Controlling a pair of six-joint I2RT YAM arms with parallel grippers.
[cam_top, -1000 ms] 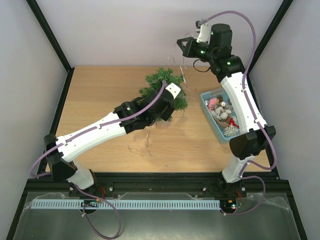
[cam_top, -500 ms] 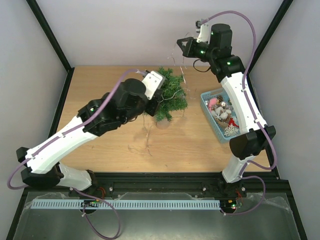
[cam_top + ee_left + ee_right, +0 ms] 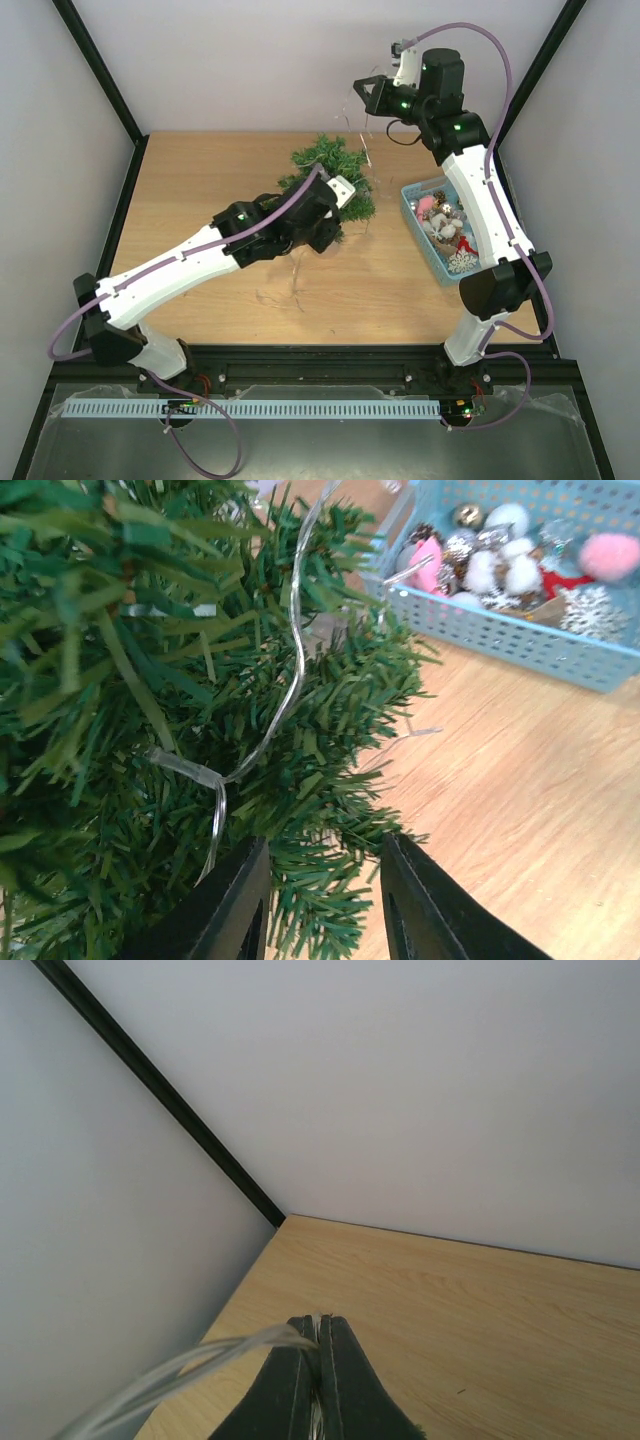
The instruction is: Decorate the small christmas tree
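Green tree (image 3: pixel 330 180) stands mid-table (image 3: pixel 200 200), with a blue basket (image 3: pixel 520 640) just to its right. Left claw (image 3: pixel 325 880) is narrowly parted, low needles between its fingers. Right claw (image 3: pixel 321 1332), raised behind the tree, is pinched on the thin wire (image 3: pixel 298 650) draped through the branches.

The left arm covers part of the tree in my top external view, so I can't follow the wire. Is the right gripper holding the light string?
Observer: Yes. The right wrist view shows the right gripper shut on the light string, which exits at its fingertips.
Operator: And the left gripper?
Observer: Open at the small christmas tree's lower branches, with only needle tips between its jaws.
Operator: Where's the string there?
Observer: Draped across the branches above those jaws.
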